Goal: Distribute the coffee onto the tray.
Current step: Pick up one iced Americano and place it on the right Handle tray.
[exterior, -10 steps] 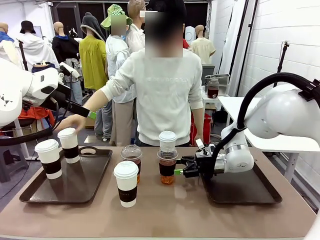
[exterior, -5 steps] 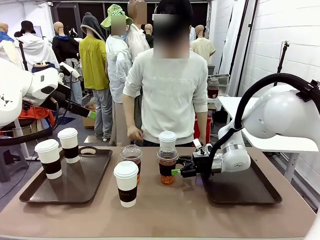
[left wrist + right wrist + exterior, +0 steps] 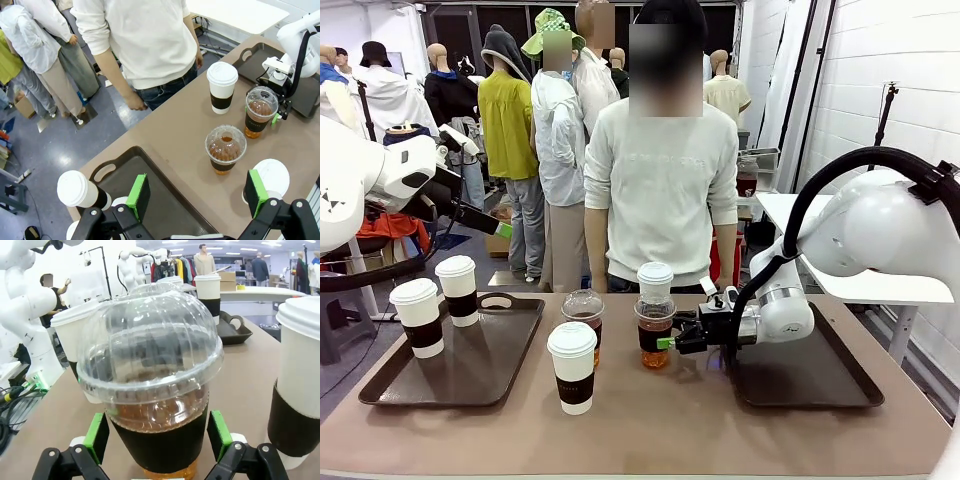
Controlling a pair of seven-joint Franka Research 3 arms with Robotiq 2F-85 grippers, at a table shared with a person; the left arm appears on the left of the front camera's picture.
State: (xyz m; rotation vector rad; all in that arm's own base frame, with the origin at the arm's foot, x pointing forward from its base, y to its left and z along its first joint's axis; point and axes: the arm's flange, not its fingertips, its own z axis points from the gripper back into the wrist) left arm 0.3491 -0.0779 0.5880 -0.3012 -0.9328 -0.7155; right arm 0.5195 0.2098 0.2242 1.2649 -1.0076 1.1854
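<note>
Brown desk (image 3: 650, 430), front view: two paper cups (image 3: 417, 317) are seated on the left tray (image 3: 485, 365); no cup is carried by the right tray (image 3: 810, 380). Four cups are left on the desk between them. The right tool (image 3: 672, 338) is levelled at one dome-lidded cup (image 3: 654, 338). Left wrist view: the left tool (image 3: 198, 192) is spread, nothing held. Right wrist view: that cup is bracketed by spread pads (image 3: 218, 434); a grip is judged not yet made.
</note>
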